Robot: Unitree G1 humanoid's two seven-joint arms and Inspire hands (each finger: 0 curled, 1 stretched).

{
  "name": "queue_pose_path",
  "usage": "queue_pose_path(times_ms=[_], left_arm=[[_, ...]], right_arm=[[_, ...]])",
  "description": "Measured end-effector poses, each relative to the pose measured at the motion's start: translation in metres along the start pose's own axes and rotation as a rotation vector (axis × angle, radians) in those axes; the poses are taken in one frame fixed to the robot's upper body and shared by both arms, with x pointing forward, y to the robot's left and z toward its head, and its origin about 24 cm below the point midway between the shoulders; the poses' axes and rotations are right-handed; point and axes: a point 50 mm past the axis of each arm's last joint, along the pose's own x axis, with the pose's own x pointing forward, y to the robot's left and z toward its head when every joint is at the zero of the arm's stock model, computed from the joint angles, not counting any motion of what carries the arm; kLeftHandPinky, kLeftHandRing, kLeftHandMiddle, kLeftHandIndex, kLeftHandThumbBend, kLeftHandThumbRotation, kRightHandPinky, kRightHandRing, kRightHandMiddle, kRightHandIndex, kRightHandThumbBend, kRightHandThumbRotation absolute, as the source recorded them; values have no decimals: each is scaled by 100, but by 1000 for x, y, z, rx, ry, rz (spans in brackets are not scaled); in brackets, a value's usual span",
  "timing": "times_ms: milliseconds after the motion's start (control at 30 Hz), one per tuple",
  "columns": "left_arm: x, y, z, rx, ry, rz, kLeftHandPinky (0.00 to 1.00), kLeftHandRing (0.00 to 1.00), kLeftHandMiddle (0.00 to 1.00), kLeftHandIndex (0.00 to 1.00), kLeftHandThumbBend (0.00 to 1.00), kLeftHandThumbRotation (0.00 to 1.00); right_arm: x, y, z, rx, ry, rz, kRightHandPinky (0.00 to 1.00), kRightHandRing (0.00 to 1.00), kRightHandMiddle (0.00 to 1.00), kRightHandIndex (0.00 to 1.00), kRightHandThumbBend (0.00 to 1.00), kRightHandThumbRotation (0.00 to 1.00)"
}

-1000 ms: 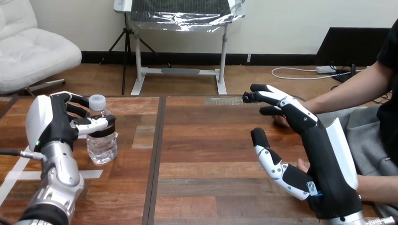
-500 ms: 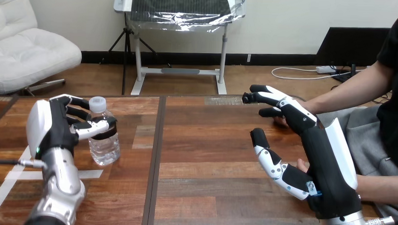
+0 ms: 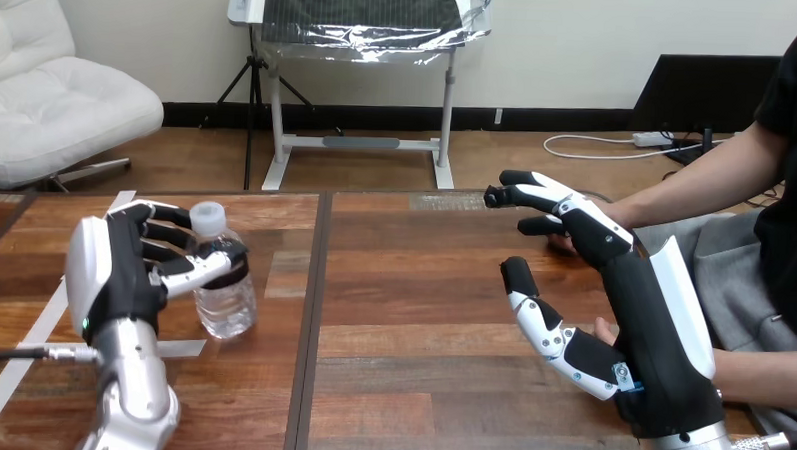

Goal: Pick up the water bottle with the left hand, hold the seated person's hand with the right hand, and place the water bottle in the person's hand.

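**Head view**

- The left robot hand [image 3: 123,265] has its fingers and thumb curled round the upper body of the water bottle [image 3: 224,291], just under the white cap.
- The bottle is at the left of the surface [image 3: 422,296] and leans slightly. Cannot tell whether its base is clear of the wood.
- The right robot hand [image 3: 622,313] is at the right side and spread wide. Its fingers are extended, its thumb is apart, and it clasps nothing.
- The person's forearm [image 3: 696,185] comes in from the right, behind those fingers. The person's hand [image 3: 562,243] is mostly hidden there, so cannot tell whether the two touch. No curl round it is seen.

**Progress (judged)**

- The grasp on the bottle looks done.
- Holding the person's hand is not yet done.
- The bottle is well apart from the person's hand, so the carry across and the placing are both left.
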Motion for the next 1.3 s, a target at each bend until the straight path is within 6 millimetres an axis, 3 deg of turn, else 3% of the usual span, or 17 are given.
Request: queue_pose_path(times_ms=[1300], left_arm=[[-66, 5, 2, -123, -55, -76, 37, 41, 46, 49, 69, 0]], right_arm=[[0, 0, 0, -3, 2, 2, 71, 81, 84, 73, 19, 0]])
